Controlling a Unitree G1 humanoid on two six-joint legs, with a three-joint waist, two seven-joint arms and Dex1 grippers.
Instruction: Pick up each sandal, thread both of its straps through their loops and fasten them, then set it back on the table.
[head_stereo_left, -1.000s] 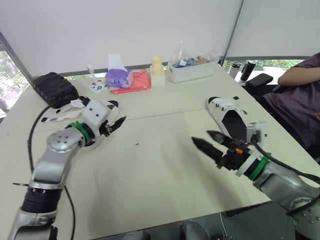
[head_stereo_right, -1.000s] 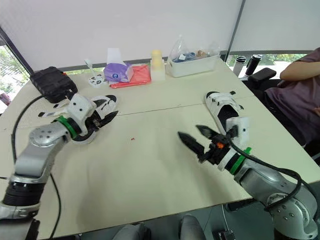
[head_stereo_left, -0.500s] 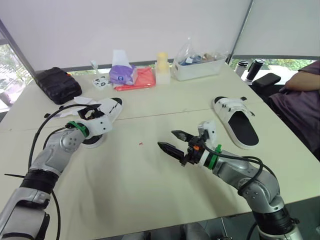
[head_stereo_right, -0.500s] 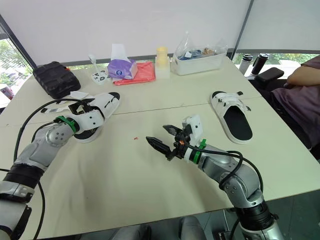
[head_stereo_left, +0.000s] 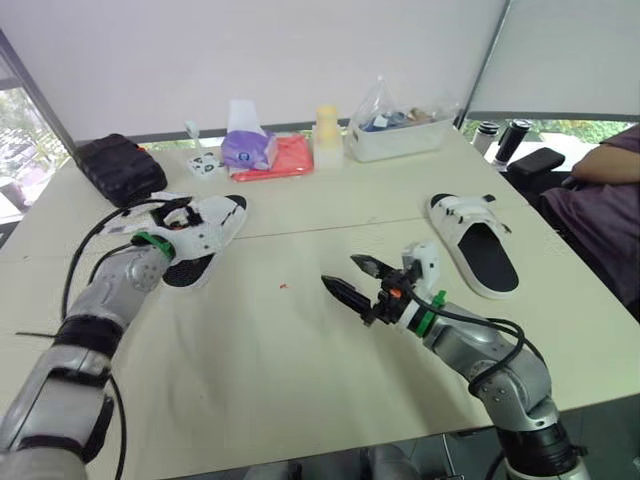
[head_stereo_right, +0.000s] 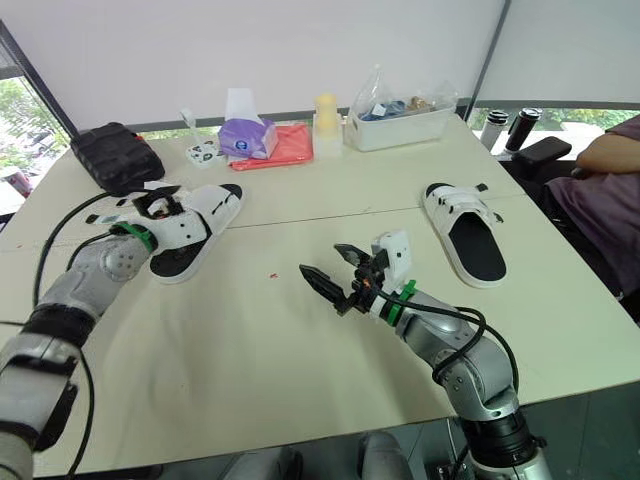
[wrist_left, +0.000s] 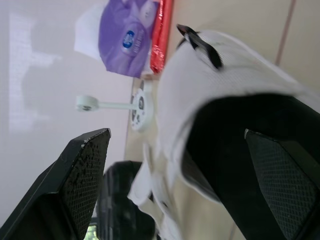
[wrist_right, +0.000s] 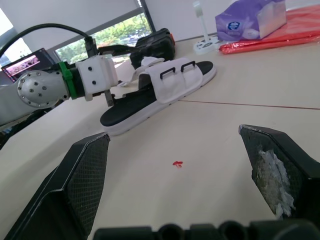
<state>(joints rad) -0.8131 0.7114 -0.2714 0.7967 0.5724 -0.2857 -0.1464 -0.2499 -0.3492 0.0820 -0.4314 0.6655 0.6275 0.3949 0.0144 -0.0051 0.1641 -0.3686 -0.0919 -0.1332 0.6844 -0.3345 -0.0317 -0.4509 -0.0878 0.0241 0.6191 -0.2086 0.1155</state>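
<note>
Two white sandals with black footbeds lie on the cream table. The left sandal (head_stereo_left: 205, 232) has its straps loose, the white strap (wrist_left: 225, 65) arching over the footbed. My left gripper (wrist_right: 108, 98) is open at this sandal's strap, its fingers (wrist_left: 85, 175) standing to either side of the sandal. The right sandal (head_stereo_left: 475, 243) lies alone at the right. My right gripper (head_stereo_left: 340, 272) is open over the bare middle of the table, pointing toward the left sandal, with nothing between its fingers.
Along the far edge are a black pouch (head_stereo_left: 120, 170), a purple tissue pack (head_stereo_left: 250, 150), a red cloth (head_stereo_left: 285, 158), a pale cup (head_stereo_left: 326, 125) and a clear tub (head_stereo_left: 400, 132). A person's arm (head_stereo_left: 605, 165) rests at the right. A red speck (head_stereo_left: 283, 287) marks the table.
The camera has shifted. My right gripper has moved from beside the right sandal to the table's middle, still open. My left gripper stays at the left sandal.
</note>
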